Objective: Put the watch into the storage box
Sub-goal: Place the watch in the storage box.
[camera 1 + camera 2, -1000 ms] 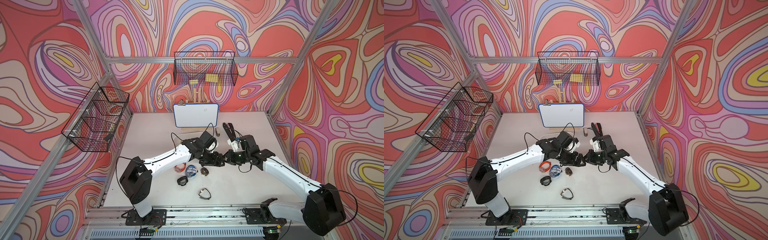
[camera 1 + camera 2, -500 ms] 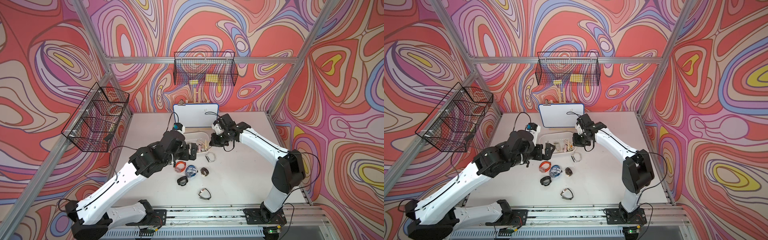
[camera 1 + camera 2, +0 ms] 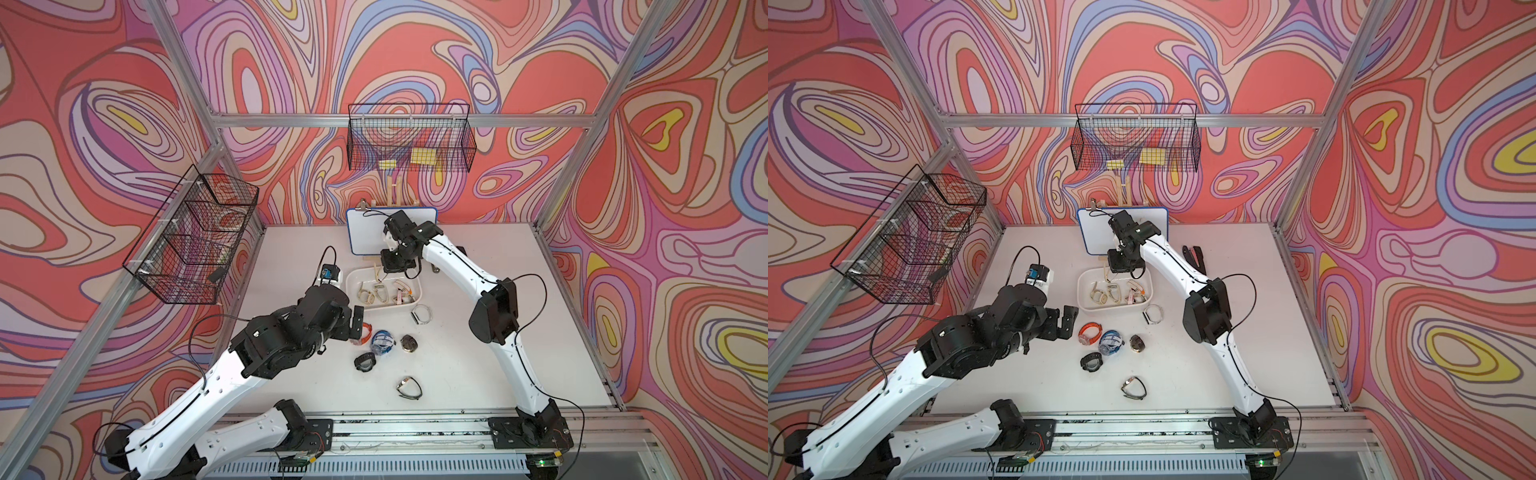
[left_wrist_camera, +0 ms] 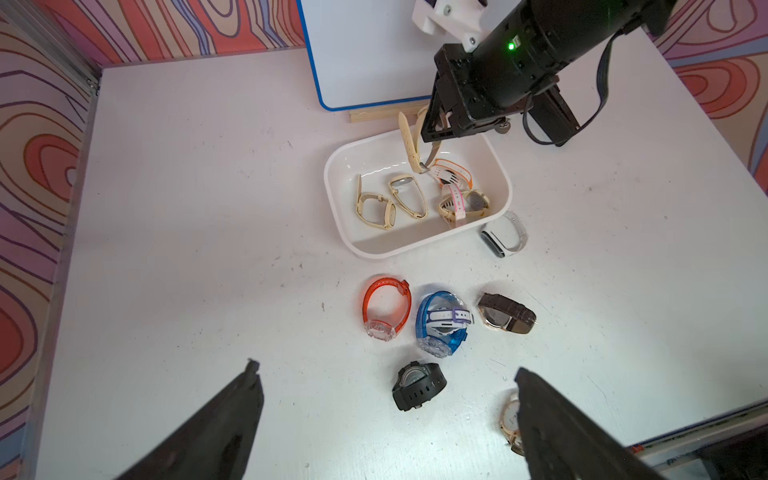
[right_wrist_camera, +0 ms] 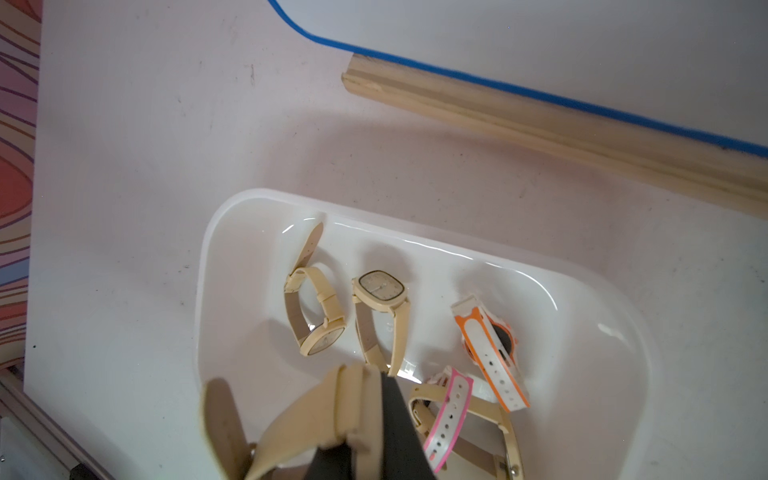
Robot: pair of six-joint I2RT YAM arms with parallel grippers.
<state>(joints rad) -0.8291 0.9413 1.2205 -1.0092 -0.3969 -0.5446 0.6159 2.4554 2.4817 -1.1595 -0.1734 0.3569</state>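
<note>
The right gripper (image 4: 432,139) is clamped on a cream leather-strap watch (image 4: 409,145), holding it above the far edge of the shallow white plastic storage box (image 4: 336,199). The loose strap hangs down inside the far rim. Whether its tip touches the glossy bottom cannot be told.

The rounded rectangular box sits on the white tabletop (image 4: 187,208) toward the far middle, just in front of a blue-edged whiteboard (image 4: 365,50). Several watches lie inside it: two cream ones at its left, and an orange-and-white one and a pink-and-white-strapped one at its right.

The left gripper (image 4: 384,369) hangs above the table with its black jaws spread wide and nothing between them. It is to the left of a loose cluster in front of the box:
- a translucent orange watch (image 4: 386,307)
- a translucent blue watch (image 4: 440,324)
- a brown leather-strap watch (image 4: 505,318)
- a chunky black digital watch (image 4: 417,384)

A white-banded watch (image 4: 505,235) lies just beside the box's near right corner. In both top views a dark-strapped watch (image 3: 409,388) sits alone, nearest the rail.
</note>
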